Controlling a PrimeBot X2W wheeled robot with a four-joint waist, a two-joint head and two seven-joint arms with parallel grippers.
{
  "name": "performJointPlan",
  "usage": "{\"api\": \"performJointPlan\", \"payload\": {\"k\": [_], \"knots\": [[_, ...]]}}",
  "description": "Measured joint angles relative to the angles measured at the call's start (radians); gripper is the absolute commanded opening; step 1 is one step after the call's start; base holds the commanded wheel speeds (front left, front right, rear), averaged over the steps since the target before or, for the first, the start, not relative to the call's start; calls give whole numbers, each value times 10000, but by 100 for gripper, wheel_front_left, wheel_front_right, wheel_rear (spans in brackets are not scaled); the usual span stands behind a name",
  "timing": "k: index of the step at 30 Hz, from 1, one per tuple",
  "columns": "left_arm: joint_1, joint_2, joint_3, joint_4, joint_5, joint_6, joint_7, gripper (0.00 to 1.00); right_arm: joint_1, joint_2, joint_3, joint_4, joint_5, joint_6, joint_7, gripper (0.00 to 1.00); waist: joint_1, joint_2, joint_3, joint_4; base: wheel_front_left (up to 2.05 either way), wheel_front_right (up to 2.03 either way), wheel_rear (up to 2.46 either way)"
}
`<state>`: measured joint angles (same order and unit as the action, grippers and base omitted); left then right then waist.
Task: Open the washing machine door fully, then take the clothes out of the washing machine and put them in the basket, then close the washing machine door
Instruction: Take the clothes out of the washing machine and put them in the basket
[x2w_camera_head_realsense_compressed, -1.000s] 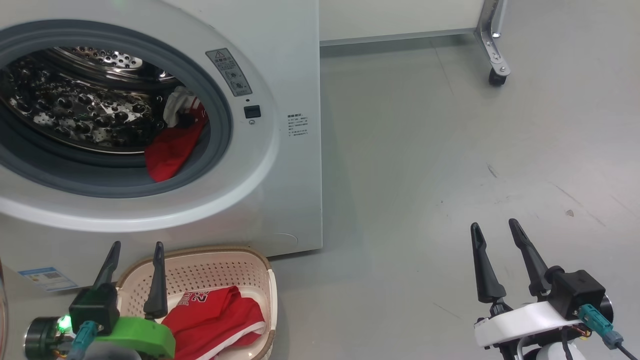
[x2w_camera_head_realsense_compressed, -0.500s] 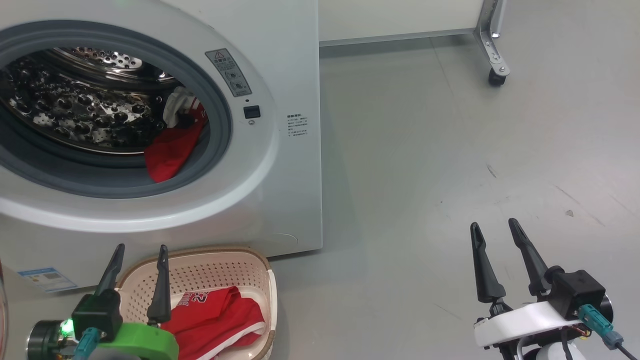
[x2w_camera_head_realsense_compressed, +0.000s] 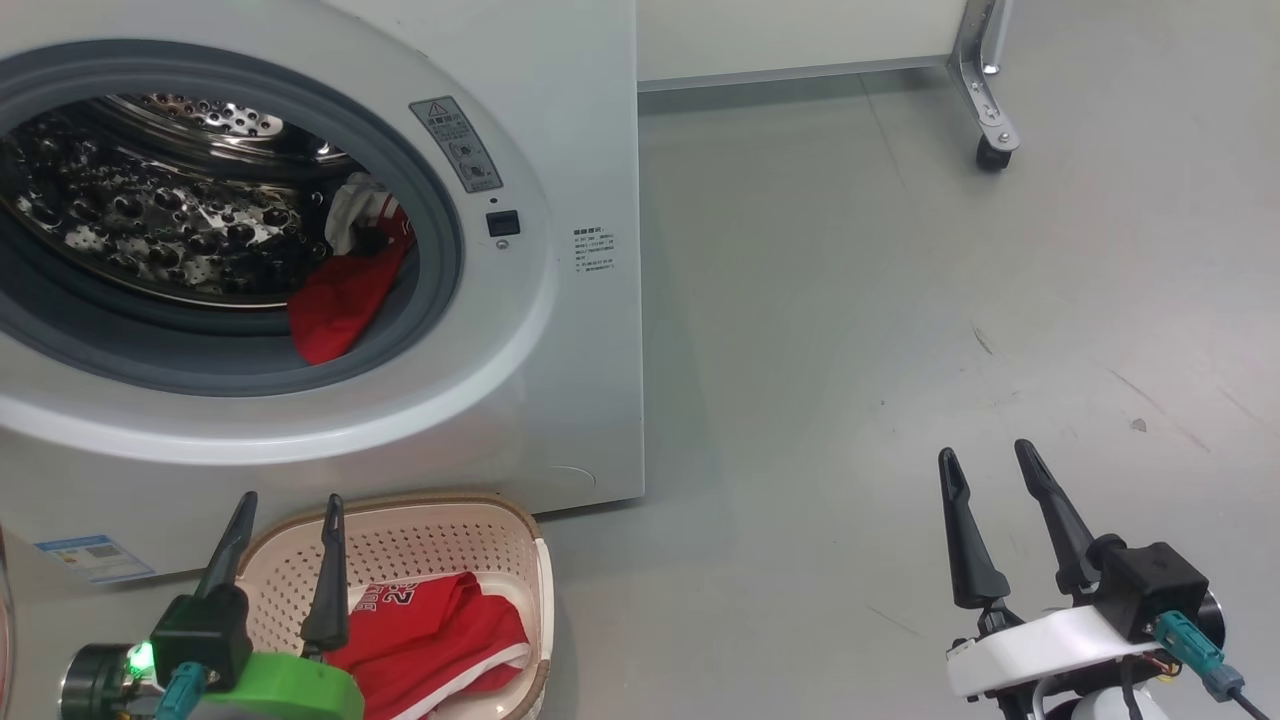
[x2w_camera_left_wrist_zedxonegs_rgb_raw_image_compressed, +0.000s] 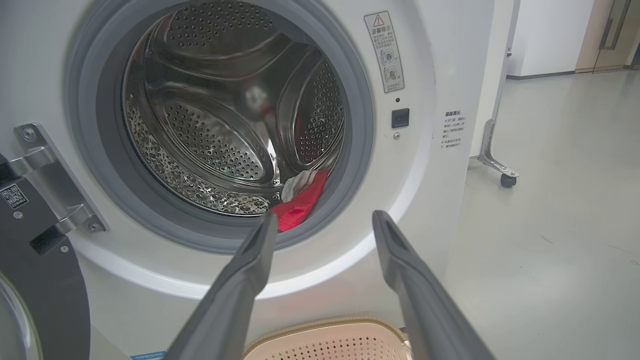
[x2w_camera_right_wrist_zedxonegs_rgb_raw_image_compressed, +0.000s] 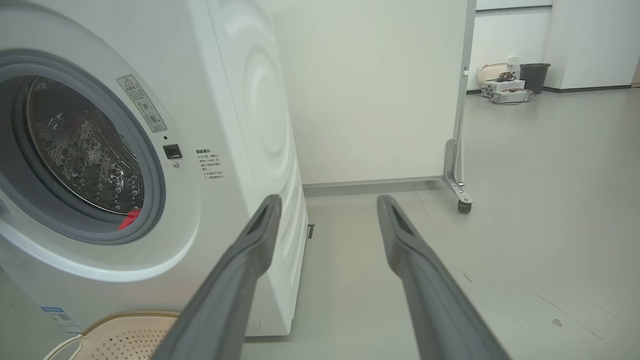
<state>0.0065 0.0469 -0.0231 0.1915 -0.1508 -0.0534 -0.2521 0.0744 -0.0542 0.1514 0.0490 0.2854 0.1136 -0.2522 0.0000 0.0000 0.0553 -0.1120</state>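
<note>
Head view, washing machine (x2w_camera_head_realsense_compressed: 590, 150): upper left of frame, mouth uncovered; a red garment (x2w_camera_head_realsense_compressed: 340, 295) with white trim lies at the lower right of the steel drum (x2w_camera_head_realsense_compressed: 150, 230), draped onto the grey gasket (x2w_camera_head_realsense_compressed: 440, 250)
Head view, basket (x2w_camera_head_realsense_compressed: 440, 498): bottom edge, on the floor (x2w_camera_head_realsense_compressed: 850, 300) just before the machine; a red jersey (x2w_camera_head_realsense_compressed: 440, 640) already lies inside
Head view, left gripper (x2w_camera_head_realsense_compressed: 290, 500): lower left, over the basket's left end; fingers apart, nothing between them
Head view, right gripper (x2w_camera_head_realsense_compressed: 984, 452): lower right over bare floor, well apart from the machine; fingers apart, empty
Left wrist view, washing machine door (x2w_camera_left_wrist_zedxonegs_rgb_raw_image_compressed: 45, 290): swung open at the lower left edge, below its hinge bracket (x2w_camera_left_wrist_zedxonegs_rgb_raw_image_compressed: 45, 160)
Left wrist view, red garment: centre of frame, just past the left fingertip, at the drum's lower right lip
Right wrist view, red garment: a small red tip at the gasket's lower edge, left of frame; a castor (x2w_camera_right_wrist_zedxonegs_rgb_raw_image_compressed: 464, 206) stands right of centre
Risk, snagging: the cloth lies across the gasket fold, so a shallow pinch may drag rubber or slip off
Risk, partial lift: gripping one hanging edge may let the bundle unfurl and trail onto the floor short of the basket
Risk, collision: a reach aimed low could strike the white door surround
Risk, premature closing: shutting the door with cloth on the gasket would trap it
</note>
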Motion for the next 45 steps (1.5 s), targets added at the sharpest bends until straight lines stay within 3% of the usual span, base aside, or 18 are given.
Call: {"api": "performJointPlan", "payload": {"k": [22,29,36,39,45], "knots": [[28,15,-33,-343,29,56,0,100,78,-29,153,-221,-65,29,0,100,1,0,732,-163,0,0,0],[-536,408,-138,-318,282,42,125,100,43,-27,213,-368,-65,31,0,100,0,0,1428,-336,0,0,0],[-1769,606,188,19,61,27,876,100,-361,-19,397,-510,-65,79,0,100,0,0,2239,-580,0,0,0],[-2695,602,602,257,-627,-46,1509,100,-543,-17,441,-535,-65,79,0,100,1,0,2698,-758,0,0,0],[-3987,1080,1101,915,-989,-48,2951,100,-834,8,518,-556,-63,79,0,100,0,0,3347,-1064,0,0,0]]}}
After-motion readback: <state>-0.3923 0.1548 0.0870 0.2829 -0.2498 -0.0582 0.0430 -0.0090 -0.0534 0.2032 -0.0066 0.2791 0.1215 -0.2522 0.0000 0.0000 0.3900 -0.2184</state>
